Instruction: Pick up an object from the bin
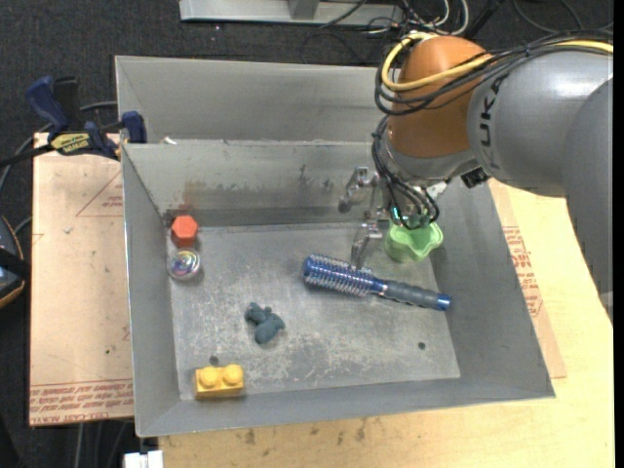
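a blue brush (373,284) lies near the middle of the bin's floor, somewhat right of centre. its bristled head points to the left and its slim dark-blue handle runs off down and to the right. just above the bristled head, the metal end of the gripper (367,242) comes down close to the brush; i cannot tell whether it touches it. whether the gripper is spread or closed cannot be told, since its lower part is seen from the side and the wrist hides much of it. nothing can be seen held in it.

just right of the gripper, close to the bin's right wall, sits a bright green lobed piece (417,242), partly hidden under the wrist cables. above it are the orange wrist cover (434,96) and the grey arm (546,105), which comes in from the right.

the other things lie well apart on the left half of the grey bin (322,359). a small grey-blue figure (263,324) lies left of and below the brush. a yellow toy brick (218,379) sits near the front left corner. by the left wall an orange block (183,228) sits just behind a small shiny ball (183,265).
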`<state>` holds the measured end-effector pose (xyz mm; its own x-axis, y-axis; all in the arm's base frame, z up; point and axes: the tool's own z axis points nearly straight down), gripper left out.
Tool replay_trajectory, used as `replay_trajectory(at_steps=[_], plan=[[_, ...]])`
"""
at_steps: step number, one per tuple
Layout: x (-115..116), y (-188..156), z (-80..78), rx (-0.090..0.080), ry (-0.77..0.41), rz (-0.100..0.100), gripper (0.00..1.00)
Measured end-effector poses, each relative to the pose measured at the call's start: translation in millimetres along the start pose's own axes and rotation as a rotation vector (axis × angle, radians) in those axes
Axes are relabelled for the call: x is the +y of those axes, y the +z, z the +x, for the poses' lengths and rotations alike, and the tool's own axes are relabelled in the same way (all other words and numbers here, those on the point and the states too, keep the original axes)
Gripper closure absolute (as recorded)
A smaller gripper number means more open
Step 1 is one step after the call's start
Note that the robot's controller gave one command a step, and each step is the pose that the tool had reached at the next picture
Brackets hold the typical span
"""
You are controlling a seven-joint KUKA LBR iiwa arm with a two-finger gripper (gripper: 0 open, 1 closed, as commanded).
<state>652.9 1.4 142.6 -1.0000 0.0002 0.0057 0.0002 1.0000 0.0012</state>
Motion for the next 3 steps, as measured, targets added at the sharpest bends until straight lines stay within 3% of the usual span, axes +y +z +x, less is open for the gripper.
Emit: replay_trajectory(at_steps=[1, 2, 3], plan=[[-13, 70, 37.2, -0.015, 0.067, -0.003, 0.00], [-12, 66, 35.1, -0.019, 0.065, -0.003, 1.00], [-61, -72, 33.2, -0.014, -0.151, 0.001, 1.00]])
